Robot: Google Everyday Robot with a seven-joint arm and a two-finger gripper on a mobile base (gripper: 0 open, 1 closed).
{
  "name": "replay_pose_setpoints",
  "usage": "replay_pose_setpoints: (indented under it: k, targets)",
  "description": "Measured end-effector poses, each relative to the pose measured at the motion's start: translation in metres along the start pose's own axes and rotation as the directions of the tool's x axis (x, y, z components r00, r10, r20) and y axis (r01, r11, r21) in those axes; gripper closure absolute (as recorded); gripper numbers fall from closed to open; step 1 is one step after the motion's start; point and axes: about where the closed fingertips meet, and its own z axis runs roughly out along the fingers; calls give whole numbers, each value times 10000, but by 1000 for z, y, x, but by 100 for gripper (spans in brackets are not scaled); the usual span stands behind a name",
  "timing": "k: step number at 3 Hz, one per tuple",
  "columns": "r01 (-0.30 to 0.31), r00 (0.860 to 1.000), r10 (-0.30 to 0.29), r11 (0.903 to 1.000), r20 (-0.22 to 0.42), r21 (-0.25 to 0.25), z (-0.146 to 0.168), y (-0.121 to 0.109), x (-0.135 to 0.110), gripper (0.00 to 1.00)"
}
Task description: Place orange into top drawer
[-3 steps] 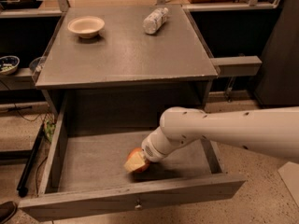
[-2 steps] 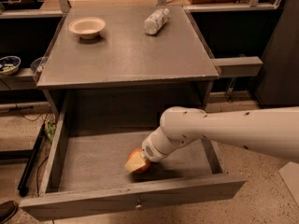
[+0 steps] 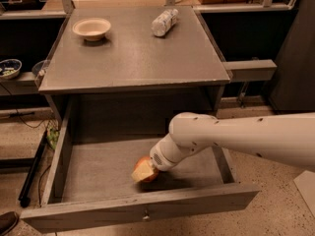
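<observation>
Top drawer (image 3: 98, 168): pulled out below the bench's front edge.
Orange (image 3: 150, 175): inside the drawer, close behind its front panel, about mid-width.
Gripper (image 3: 145, 169): down in the drawer, against the orange; gripping or released, cannot tell.
Bowl (image 3: 91, 27): benchtop, back-left corner.
Bottle (image 3: 164, 21): lying near the back edge.

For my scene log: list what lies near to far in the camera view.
Nearest first: knob → orange, gripper at it, in the top drawer → table → bowl.
</observation>
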Motion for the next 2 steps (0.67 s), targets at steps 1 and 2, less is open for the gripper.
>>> replay_pose_setpoints:
  k: [1, 2]
  targets:
    - [0, 10000, 0, 10000, 0, 0, 0, 0, 0, 58]
    - [1, 10000, -1, 10000, 0, 0, 0, 0, 0, 34]
